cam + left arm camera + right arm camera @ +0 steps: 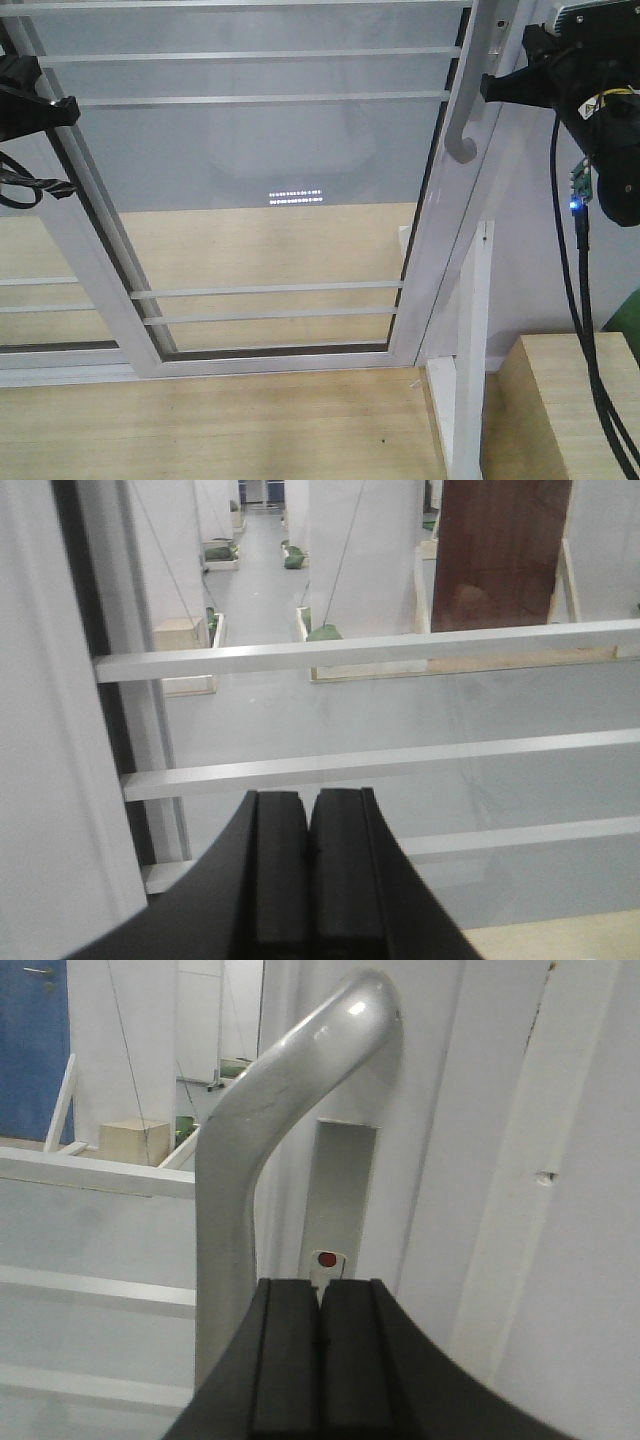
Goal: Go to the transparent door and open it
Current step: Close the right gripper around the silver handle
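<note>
Transparent door [270,150]: stood directly ahead of me, glass in a white frame, filling the front view.
Handle [235,1190]: curved, grey, sat on the door's right stile.
My right gripper [322,1295]: jaws were pressed together, empty, just beside the handle.
My left gripper [307,805]: jaws were pressed together, empty, facing the white bars [380,650].

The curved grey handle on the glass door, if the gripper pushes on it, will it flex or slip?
The handle looks like solid polished metal, so probably stiff, not bending. Its glossy rounded surface shows highlights, so the right gripper could slide along it. The transparent door is a tall framed glass panel, likely heavy, so expect slow movement.
</note>
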Controlling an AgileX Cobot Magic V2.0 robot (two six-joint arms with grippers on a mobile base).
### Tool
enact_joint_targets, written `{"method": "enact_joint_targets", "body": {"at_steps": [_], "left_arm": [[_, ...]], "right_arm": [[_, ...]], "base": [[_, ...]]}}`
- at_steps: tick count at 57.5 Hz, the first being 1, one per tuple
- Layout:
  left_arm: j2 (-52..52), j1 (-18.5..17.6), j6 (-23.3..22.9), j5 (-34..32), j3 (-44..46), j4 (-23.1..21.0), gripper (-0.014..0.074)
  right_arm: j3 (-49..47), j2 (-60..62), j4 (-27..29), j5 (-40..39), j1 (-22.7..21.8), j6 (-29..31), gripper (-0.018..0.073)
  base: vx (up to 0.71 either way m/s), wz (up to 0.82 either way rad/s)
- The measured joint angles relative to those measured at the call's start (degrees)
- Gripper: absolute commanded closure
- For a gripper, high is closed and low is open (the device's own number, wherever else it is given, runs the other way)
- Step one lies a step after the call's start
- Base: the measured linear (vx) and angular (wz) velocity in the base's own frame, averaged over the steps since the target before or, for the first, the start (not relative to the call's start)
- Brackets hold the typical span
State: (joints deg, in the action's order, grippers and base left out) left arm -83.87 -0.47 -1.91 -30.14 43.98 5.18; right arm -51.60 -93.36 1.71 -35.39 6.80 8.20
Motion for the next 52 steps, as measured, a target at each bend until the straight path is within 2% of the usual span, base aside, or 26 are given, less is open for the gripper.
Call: {"method": "enact_joint_targets", "body": {"at_steps": [10, 20, 25, 29, 37, 52], "left_arm": [[0.0, 0.0, -2.56, -0.07, 0.0, 0.76, 0.0253], [0.0, 0.0, -5.4, -0.07, 0.0, 0.78, 0.0072], [0.0, 0.0, -5.69, -0.07, 0.0, 0.78, 0.0012], [0.0, 0.0, -5.77, -0.07, 0.0, 0.78, -0.0006], [0.0, 0.0, -5.9, -0.07, 0.0, 0.78, 0.0006], [0.0, 0.0, -5.9, -0.07, 0.0, 0.78, 0.0011]], "right_arm": [[0.0, 0.0, -8.92, 3.23, 0.0, -4.95, 0.033], [0.0, 0.0, -19.17, 5.51, 0.0, -11.36, 0.0029], [-0.04, 0.0, -19.3, 5.63, 0.04, -13.57, -0.0093], [-0.04, 0.0, -16.53, 5.97, 0.04, -14.34, -0.0146], [-0.07, -1.16, -10.5, 5.35, 0.04, -14.77, -0.0151], [-0.31, -7.23, -9.07, 0.67, 0.04, -14.43, -0.0083]], "base": [[0.0, 0.0], [0.0, 0.0], [0.0, 0.0], [0.0, 0.0], [0.0, 0.0], [0.0, 0.0]]}}
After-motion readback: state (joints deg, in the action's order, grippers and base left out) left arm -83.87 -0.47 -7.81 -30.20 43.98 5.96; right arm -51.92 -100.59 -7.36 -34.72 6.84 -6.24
